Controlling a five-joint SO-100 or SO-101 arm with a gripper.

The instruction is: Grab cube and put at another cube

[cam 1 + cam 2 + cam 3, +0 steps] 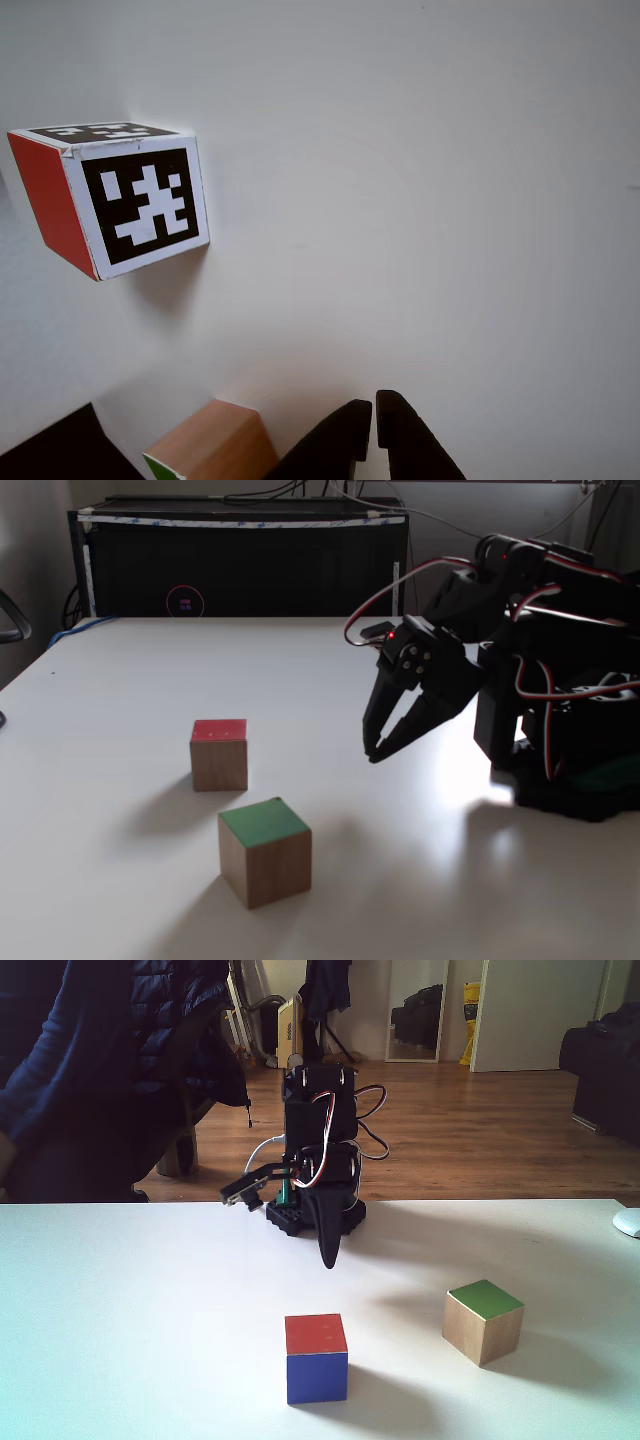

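Closest to the lens in a fixed view sits the cube, a blocky thing of pale, matte wood grain with a flat bright green face turned up, resting alone on the smooth white tabletop and casting a soft shadow. Just behind it and a touch left in that view stands another cube, similar in size, red on top and wood-toned on the side facing this camera; in the other fixed view it shows a red top over a blue front, and in the other view it shows crisp black-and-white pixel markers with white borders and a red flank. The two cubes are near each other but apart. Farther back, the gripper hangs tip-down above the tabletop, its two black, tapering fingers drawn together to a thin slit, holding nothing and touching neither cube. Behind it rises the black arm with looping red and white wires.
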